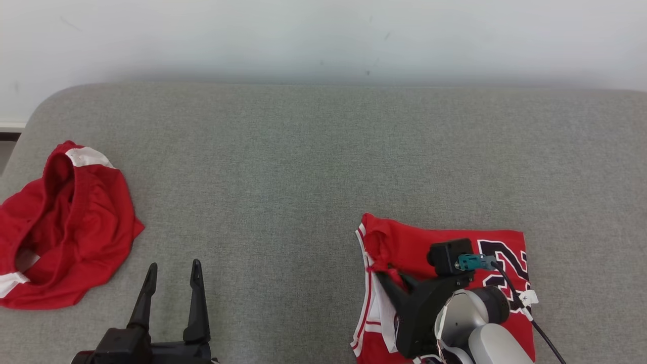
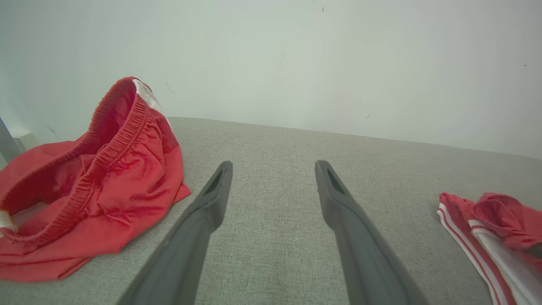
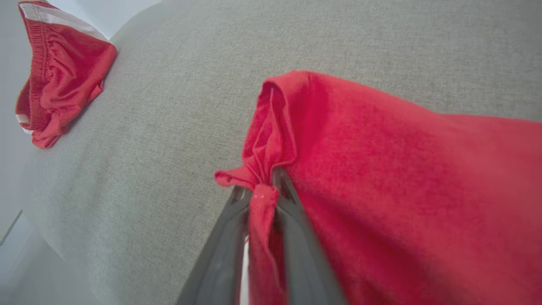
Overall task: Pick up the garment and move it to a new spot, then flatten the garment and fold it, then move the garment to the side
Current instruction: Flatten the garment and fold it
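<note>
The right hand (image 1: 390,275) is clamped on a bunched edge of the folded jersey (image 1: 409,242). The left hand (image 1: 174,264) sits open and empty beside the shorts (image 1: 86,222).

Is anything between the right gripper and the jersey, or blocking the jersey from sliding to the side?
Nothing between them: the right gripper has its jaws shut on the jersey at its bunched left edge. The grey surface to its right looks bare; leftward stand the open left gripper and, farther, the red shorts.
</note>
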### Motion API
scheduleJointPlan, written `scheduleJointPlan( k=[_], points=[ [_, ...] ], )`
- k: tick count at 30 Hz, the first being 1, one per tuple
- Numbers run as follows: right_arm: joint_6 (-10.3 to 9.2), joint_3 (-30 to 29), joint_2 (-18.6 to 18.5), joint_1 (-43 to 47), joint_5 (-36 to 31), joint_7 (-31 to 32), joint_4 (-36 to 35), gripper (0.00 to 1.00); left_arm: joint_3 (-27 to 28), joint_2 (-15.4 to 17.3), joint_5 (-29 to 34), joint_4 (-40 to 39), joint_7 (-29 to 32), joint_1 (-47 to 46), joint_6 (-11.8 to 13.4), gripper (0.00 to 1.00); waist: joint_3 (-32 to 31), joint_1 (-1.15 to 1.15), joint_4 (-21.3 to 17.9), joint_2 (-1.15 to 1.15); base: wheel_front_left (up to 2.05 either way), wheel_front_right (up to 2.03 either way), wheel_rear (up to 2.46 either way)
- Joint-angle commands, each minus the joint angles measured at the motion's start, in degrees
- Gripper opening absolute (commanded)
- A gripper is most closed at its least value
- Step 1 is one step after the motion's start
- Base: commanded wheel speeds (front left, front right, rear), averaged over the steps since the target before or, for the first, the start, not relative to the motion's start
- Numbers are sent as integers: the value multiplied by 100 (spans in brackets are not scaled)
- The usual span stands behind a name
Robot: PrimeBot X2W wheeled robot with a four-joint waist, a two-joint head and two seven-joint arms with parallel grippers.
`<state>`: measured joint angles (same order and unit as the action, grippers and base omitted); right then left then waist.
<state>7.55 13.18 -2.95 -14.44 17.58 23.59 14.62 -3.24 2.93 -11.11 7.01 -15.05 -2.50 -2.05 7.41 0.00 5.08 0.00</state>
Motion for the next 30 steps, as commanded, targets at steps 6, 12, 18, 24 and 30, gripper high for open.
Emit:
scheduleJointPlan(
  k=[6,12,18,24,30],
  points=[
    [-14,284,9,78,737,-47,-160,100,23,-7,-77,7,-18,35,32,100,-34,0,3,0,0,0,0],
    [-14,-27,7,280,878,-62,-966,100,74,-7,-69,-11,-18,79,38,100,-58,0,-97,0,0,0,0],
    [-14,-1544,12,701,39,-323,-1921,100,61,-7,-70,-29,-18,120,41,100,-131,0,-190,0,0,0,0],
    [-14,-2806,17,1197,-971,-971,-2152,100,13,-6,-87,-13,-18,169,34,100,-238,0,-283,0,0,0,0],
    [-14,-2965,15,1482,-1225,-1773,-1728,100,21,-6,-64,-8,-17,229,33,100,-322,0,-352,0,0,0,0]
  ],
)
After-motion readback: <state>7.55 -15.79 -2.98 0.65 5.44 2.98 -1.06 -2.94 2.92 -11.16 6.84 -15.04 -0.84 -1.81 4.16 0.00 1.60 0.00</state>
